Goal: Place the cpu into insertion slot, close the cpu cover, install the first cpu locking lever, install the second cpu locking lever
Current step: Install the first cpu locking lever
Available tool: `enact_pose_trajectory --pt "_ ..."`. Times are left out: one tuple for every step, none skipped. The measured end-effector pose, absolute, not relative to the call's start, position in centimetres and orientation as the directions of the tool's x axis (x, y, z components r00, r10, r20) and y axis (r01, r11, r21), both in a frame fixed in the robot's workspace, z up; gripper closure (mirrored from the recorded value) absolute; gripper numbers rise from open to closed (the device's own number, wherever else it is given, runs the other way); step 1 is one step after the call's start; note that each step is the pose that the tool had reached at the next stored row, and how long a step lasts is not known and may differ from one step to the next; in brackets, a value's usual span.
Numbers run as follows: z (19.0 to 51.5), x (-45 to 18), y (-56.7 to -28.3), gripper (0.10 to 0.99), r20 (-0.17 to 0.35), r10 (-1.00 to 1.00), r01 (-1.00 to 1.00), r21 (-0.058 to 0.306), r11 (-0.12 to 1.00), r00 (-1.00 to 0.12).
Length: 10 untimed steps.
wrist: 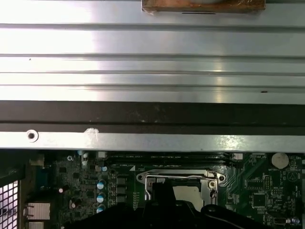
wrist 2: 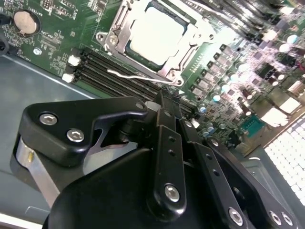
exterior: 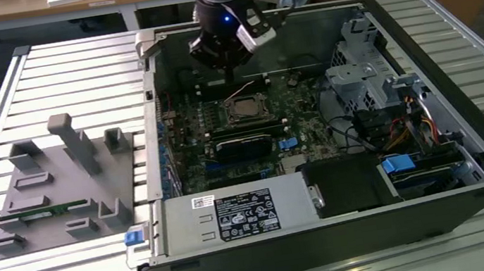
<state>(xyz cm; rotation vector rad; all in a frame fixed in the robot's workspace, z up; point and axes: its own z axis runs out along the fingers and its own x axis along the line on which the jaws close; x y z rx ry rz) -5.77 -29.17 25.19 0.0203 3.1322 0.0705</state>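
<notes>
The cpu (wrist 2: 157,33) lies pale and square in the insertion slot (exterior: 244,99) on the green board. The cpu cover (wrist 2: 113,38), a silvery frame, is folded down around it. One thin wire locking lever (wrist 2: 131,75) stands loose beside the socket, running toward my fingertips. My gripper (wrist 2: 164,98) is shut with nothing between its fingers, its tip just off the socket's edge by the lever's end; I cannot tell whether they touch. In the exterior view the gripper (exterior: 232,78) hangs just behind the socket. In the first wrist view its dark tip (wrist: 162,191) overlaps the cover (wrist: 177,177).
The open computer case (exterior: 466,111) lies on a slatted table. Inside are a power supply (exterior: 234,215), a drive cage (exterior: 367,82) with cables, and memory slots (wrist 2: 109,71) beside the socket. A grey fixture block (exterior: 59,182) sits at the exterior view's left. The case wall (wrist: 152,71) rises close behind.
</notes>
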Motion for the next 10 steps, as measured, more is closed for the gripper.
enact_pose_trajectory --pt "25.11 -5.73 -29.17 0.973 -0.008 0.013 0.013 0.052 0.999 -1.0" --pt "25.01 -5.68 -29.16 0.973 -0.008 0.013 0.013 0.057 0.998 -1.0" --pt "24.9 -5.66 -29.16 0.973 -0.008 0.013 0.013 0.058 0.998 -1.0" --pt "24.85 -5.66 -29.17 0.973 -0.008 0.014 0.013 0.058 0.998 -1.0" --pt "24.83 -5.66 -29.17 0.973 -0.01 0.014 0.013 0.058 0.998 -1.0" --pt "24.81 -5.66 -29.17 0.973 -0.013 0.014 0.013 0.058 0.998 -1.0" --pt "24.77 -5.66 -29.17 0.973 -0.015 0.014 0.013 0.058 0.998 -1.0" --pt "24.71 -5.64 -29.16 0.973 -0.017 0.014 0.013 0.058 0.998 -1.0" --pt "24.65 -5.62 -29.16 0.973 -0.019 0.014 0.013 0.058 0.998 -1.0" --pt "24.58 -5.56 -29.16 0.973 -0.019 0.014 0.013 0.058 0.998 -1.0"
